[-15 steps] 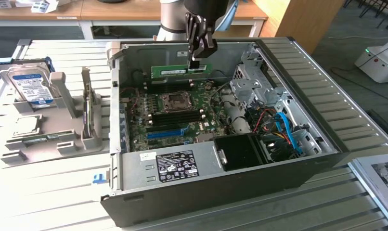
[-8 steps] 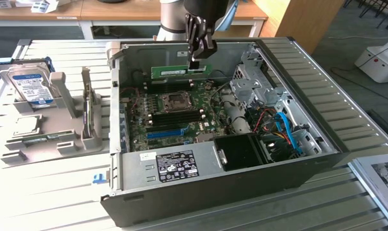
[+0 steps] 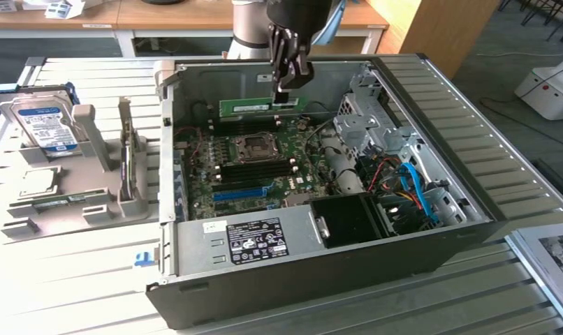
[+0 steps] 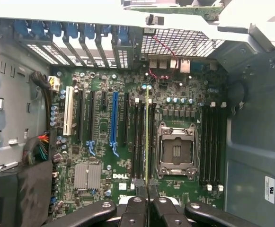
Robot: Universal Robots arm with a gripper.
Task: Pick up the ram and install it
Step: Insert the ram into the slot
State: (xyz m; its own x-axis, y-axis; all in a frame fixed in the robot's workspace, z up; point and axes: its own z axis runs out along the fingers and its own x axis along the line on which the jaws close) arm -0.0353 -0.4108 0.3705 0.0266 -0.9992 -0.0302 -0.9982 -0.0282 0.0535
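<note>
My gripper (image 3: 289,92) hangs inside the open computer case (image 3: 468,209) and is shut on the ram (image 3: 261,106), a long green stick held level by its top edge above the motherboard (image 3: 249,167). In the wrist view the ram (image 4: 146,132) shows edge-on as a thin yellow-green line between the black fingers (image 4: 136,208). It runs along the bank of black memory slots (image 4: 139,142) beside the open processor socket (image 4: 176,151). I cannot tell whether it touches a slot.
A second bank of black slots (image 4: 210,142) lies on the socket's other side, and a blue slot strip (image 4: 114,123) stands nearby. The drive cage (image 3: 370,118), cables (image 3: 407,185) and power supply (image 3: 253,241) crowd the case. A hard drive (image 3: 44,125) and a silver chip (image 3: 38,183) sit on a grey holder at the exterior view's left.
</note>
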